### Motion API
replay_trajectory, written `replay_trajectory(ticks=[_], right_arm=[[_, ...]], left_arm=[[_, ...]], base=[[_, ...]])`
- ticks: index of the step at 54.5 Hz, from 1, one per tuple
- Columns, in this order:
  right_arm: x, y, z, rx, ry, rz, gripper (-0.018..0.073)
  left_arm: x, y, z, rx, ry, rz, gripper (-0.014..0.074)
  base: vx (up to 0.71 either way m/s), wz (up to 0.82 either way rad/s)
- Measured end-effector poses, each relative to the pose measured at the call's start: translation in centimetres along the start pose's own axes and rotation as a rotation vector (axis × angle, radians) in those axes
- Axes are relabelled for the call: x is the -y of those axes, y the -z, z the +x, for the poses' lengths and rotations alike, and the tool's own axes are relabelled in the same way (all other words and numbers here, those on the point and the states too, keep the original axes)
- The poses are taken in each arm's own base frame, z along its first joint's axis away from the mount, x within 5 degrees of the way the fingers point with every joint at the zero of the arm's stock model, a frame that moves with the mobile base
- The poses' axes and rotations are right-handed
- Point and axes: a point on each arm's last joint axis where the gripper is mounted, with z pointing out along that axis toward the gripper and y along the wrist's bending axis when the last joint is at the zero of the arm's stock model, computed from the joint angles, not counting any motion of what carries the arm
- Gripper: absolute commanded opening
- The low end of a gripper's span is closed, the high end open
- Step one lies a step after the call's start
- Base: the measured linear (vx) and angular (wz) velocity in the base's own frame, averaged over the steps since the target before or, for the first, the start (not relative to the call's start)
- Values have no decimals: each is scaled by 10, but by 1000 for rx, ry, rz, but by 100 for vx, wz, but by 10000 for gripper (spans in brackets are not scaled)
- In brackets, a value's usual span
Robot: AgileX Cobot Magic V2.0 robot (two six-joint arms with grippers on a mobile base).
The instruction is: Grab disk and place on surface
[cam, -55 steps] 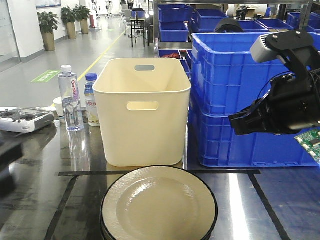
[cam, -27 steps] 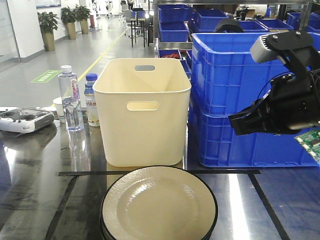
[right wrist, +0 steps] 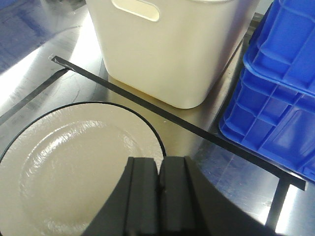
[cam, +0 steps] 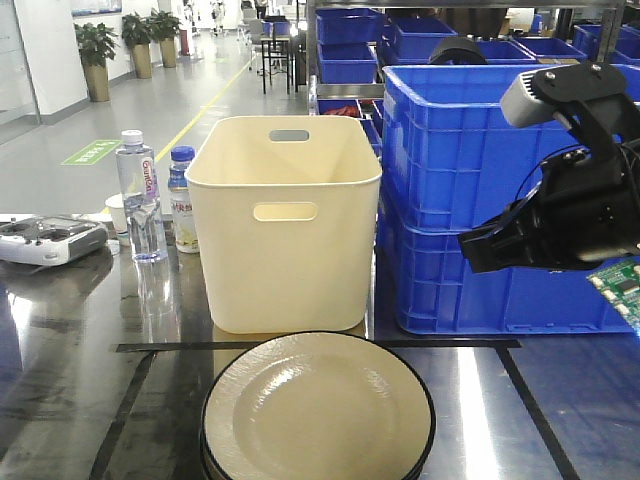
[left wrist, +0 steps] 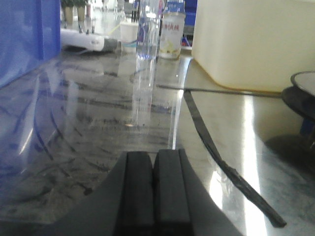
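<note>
The disk (cam: 318, 410) is a cream plate with a black rim, topmost of a short stack at the table's front middle. It fills the lower left of the right wrist view (right wrist: 74, 162), and its edge shows at the right of the left wrist view (left wrist: 302, 91). My right gripper (right wrist: 160, 164) is shut and empty, held high to the right of the plate. In the front view the right arm (cam: 560, 225) hangs high at the right. My left gripper (left wrist: 153, 157) is shut and empty, low over the glossy grey surface (left wrist: 98, 123), left of the plates.
A cream bin (cam: 285, 220) stands just behind the plates, beyond a black tape line (cam: 170, 347). Stacked blue crates (cam: 470, 200) stand at the right. Two bottles (cam: 140, 195) and a white controller (cam: 50, 238) sit at the back left.
A dark blur at the front view's left edge one second ago, likely my left arm, is gone from that view. The right arm has barely moved.
</note>
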Motion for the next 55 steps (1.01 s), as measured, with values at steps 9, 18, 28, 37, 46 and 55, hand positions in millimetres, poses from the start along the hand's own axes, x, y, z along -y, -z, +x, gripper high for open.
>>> replay_trajectory(ticks=[9,18,28,37,46,55], right_arm=[[0,0,0,0,0,0,-11],[0,0,0,0,0,0,-11],[0,0,0,0,0,0,-11],[0,0,0,0,0,0,-11],[0,0,0,0,0,0,-11],[0,0,0,0,0,0,-11]], left_arm=[[1,0,1,-9,-1,11,-8],[1,0,1,-16,-2,19,-8],[1,0,2,-21,-2,19,-8],[1,0,2,-22,-2,19,-8],[1,0,2,-22,-2,19,-8],[1,0,2,-22,-2,19,-8]], base=[[0,0],[0,0],[0,0],[0,0],[0,0],[0,0]])
